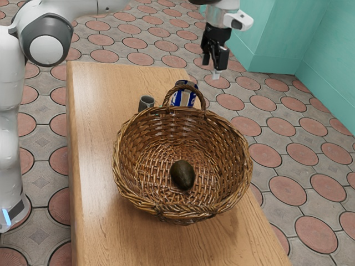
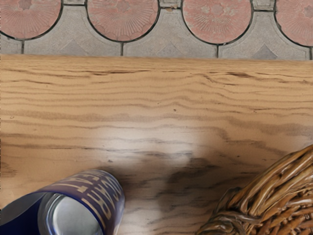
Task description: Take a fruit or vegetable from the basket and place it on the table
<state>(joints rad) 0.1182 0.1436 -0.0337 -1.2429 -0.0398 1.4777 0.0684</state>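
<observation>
Exterior view: grey cylindrical cup (image 1: 146, 103) at 11 o'clock from the round brown wicker basket (image 1: 186, 210), both on the light wooden table (image 1: 94, 166). Dark green oval avocado (image 1: 182, 175) lies inside the basket, toward 6 o'clock. Blue metal can with pale lettering (image 1: 177, 100) at 12, behind the handle. Black fingers (image 1: 215, 65) at 1 o'clock, raised, spread apart.

Wooden table (image 1: 91, 166) | wicker basket (image 1: 183, 211) | blue can (image 2: 105, 196) | grey cup (image 1: 146, 102), probably

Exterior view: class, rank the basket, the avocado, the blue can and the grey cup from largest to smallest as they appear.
1. Basket
2. Blue can and avocado: too alike to rank
3. Grey cup
</observation>
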